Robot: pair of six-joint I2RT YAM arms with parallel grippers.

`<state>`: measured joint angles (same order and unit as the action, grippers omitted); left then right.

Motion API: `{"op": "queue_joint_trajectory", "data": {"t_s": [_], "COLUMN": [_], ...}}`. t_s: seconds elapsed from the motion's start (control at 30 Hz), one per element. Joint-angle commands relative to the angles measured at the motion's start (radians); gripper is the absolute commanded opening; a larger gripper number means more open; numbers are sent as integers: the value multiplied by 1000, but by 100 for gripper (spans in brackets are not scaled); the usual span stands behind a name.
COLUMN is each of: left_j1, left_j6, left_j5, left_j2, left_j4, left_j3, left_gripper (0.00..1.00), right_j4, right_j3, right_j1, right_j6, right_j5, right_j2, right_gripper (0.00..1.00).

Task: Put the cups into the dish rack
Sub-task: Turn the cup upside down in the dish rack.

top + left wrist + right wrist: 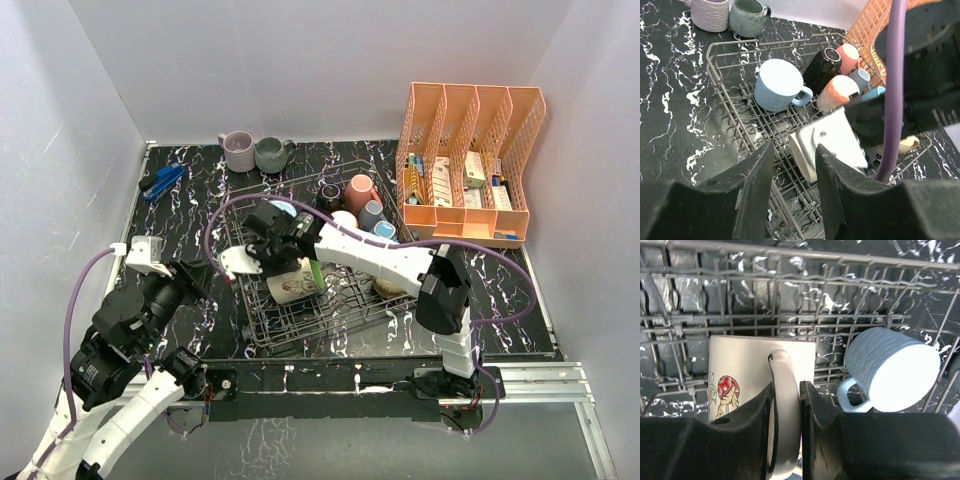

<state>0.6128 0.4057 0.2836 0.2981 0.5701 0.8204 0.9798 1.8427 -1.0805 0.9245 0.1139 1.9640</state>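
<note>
While the right gripper (785, 390) pinches the cream mug (740, 365) by its thin handle over the near-left tines of the dish rack (330, 310), the mug could pivot in that grip and snag a tine, or bump the light blue mug (895, 370) just beside it. Bare wire lies toward the near edge, and the far-right corner is crowded. The left gripper (794, 170) hovers to the left of the rack, fingers part-spread and empty.

The right arm (925, 65) and purple cable (895, 90) hide the dish rack (715, 65) on the right. The top edge crops the mauve mug (710, 14); the left fingers hide part of the cream mug (745, 360).
</note>
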Motion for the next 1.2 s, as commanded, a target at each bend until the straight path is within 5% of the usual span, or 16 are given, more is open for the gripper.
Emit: {"op": "queue_joint_trajectory", "data": {"t_s": [0.0, 0.5, 1.03, 1.17], "left_j1": [4, 4, 4, 4], "left_j6": [31, 105, 111, 107], "left_j5": [11, -25, -61, -82], "left_j2": [-23, -40, 5, 35], "left_j4": [-31, -72, -137, -170], "left_j3": [-20, -84, -110, -117], "left_gripper": [38, 42, 42, 42], "right_j4": [-104, -385, -829, -809], "right_j3": [159, 65, -539, -636], "right_j1": [62, 209, 393, 428], "right_j6": [-90, -403, -576, -506], "right_j5": [138, 497, 776, 787], "right_j2": [-24, -46, -321, -399], "right_gripper": [8, 8, 8, 20]}}
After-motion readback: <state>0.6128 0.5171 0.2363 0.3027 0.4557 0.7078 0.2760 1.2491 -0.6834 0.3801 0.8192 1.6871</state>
